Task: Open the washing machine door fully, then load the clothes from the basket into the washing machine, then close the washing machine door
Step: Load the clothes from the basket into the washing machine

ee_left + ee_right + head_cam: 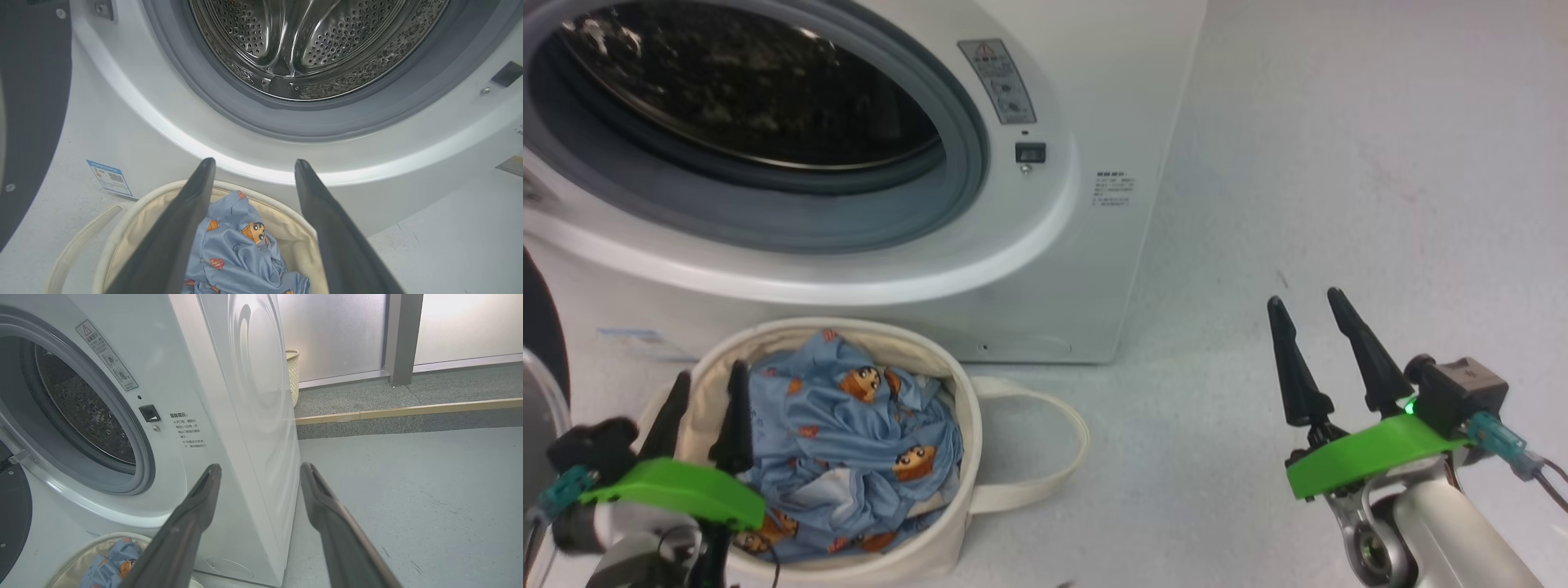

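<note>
The washing machine door runs off the left edge

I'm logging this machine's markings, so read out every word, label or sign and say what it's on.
Warning label on the washing machine front: red triangle sign, print too small to read.
Printed Chinese lines beside the latch socket: too blurred to quote.
Blue sticker low on the front: square code, text too small.
Nothing reads clearly enough to quote.

The pale grey floor carries the washing machine, standing upright. The basket sits just in front of it, one loop handle lying flat on the floor. Behind the machine, a cream woven bin stands on darker flooring.
</note>
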Controlling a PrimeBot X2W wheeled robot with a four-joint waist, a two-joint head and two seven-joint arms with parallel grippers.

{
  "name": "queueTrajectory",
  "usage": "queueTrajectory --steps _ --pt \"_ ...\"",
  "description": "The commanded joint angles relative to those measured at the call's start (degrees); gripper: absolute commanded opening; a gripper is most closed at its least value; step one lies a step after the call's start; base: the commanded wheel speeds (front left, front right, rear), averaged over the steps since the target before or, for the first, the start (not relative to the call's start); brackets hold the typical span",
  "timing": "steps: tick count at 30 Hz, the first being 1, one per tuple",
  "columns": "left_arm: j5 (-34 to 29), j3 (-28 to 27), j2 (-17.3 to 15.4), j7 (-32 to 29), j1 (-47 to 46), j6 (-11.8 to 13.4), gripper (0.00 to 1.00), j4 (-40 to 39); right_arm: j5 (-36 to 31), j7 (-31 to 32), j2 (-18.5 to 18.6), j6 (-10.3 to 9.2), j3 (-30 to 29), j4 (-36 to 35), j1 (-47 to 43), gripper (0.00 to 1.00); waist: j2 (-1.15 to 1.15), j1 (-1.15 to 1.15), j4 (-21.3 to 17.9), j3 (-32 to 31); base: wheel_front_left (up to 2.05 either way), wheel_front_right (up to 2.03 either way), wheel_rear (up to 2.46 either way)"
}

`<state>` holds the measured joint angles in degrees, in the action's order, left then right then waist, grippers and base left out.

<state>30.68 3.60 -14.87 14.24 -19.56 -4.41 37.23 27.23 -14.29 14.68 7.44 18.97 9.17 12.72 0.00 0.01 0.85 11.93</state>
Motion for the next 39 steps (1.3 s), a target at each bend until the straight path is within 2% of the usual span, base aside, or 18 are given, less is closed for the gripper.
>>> queueTrajectory --steps 1,6,12,28,39 --pt "-0.8 -1.7 -1.5 0.7 -2.4 -0.6 1.0 -0.8 -0.7 -0.7 -0.2 0.05 0.8 -1.6 1.5 1.0 0.0 -0.01 -0.3 1.3 0.0 0.0 0.0" --pt "-2.3 -1.3 -0.3 0.7 -4.7 -2.3 1.0 2.6 -1.4 -0.7 -0.8 0.05 0.6 -2.2 2.8 1.0 0.0 -0.01 -0.9 4.3 0.0 0.0 0.0" --pt "-1.4 1.4 0.7 0.7 -7.7 -3.0 1.0 9.6 -2.1 -0.7 -1.5 0.05 0.6 -2.4 4.0 1.0 0.0 -0.01 -2.0 6.6 0.0 0.0 0.0" --pt "8.5 12.8 -2.3 0.2 -14.8 -3.1 1.0 22.7 -4.7 -0.6 -2.0 0.05 0.2 -4.5 6.4 1.0 0.0 -0.01 -4.9 15.2 0.0 0.0 0.0" --pt "14.4 14.8 -2.8 -2.8 -19.0 -3.1 1.0 31.2 -6.9 0.6 -2.2 0.05 -1.1 -6.9 6.8 1.0 0.0 -0.01 -7.3 19.5 0.0 0.0 0.0"
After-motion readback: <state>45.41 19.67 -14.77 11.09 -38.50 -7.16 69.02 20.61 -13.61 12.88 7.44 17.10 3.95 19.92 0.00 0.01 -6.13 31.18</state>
